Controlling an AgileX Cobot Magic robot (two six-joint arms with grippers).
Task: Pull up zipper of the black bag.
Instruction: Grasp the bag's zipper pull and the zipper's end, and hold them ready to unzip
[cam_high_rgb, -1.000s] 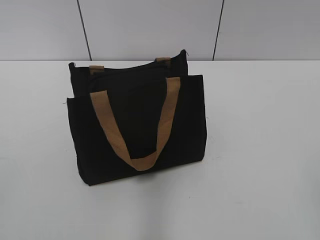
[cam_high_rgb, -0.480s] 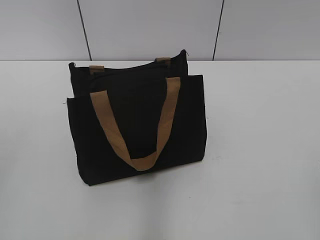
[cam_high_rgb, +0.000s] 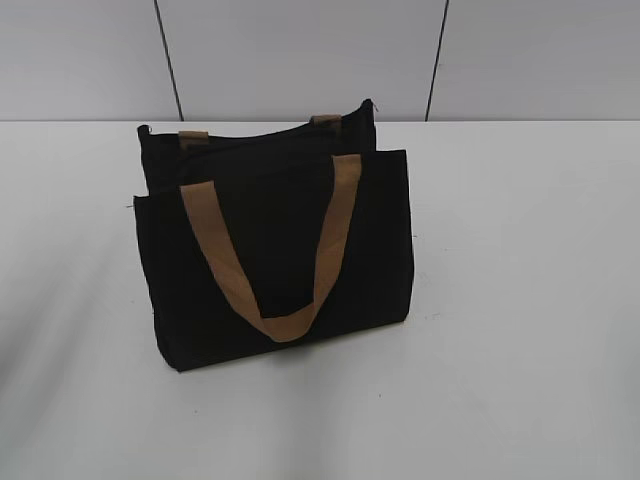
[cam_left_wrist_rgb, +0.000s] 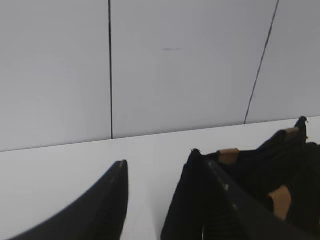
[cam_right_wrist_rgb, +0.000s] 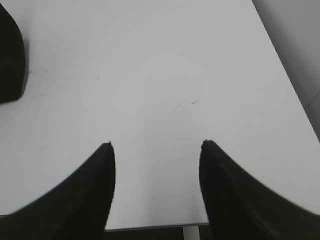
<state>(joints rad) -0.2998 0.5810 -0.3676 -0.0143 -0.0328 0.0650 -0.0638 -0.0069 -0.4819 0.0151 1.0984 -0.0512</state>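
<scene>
The black bag (cam_high_rgb: 275, 250) stands upright on the white table, left of the middle in the exterior view, with a tan strap handle (cam_high_rgb: 270, 250) hanging down its front. The zipper line runs along its top edge (cam_high_rgb: 260, 135); I cannot make out the silver pull tab. Neither gripper shows in the exterior view. My left gripper (cam_left_wrist_rgb: 165, 165) is open and empty, raised over the table just beside the bag's end corner (cam_left_wrist_rgb: 194, 152). My right gripper (cam_right_wrist_rgb: 157, 144) is open and empty over bare table, apart from the bag.
The white table (cam_high_rgb: 520, 300) runs to a grey panelled wall (cam_high_rgb: 300, 50) behind the bag. In the right wrist view the table's edge (cam_right_wrist_rgb: 150, 225) lies just under the fingers, and a black rounded shape (cam_right_wrist_rgb: 10, 60) sits at the far left.
</scene>
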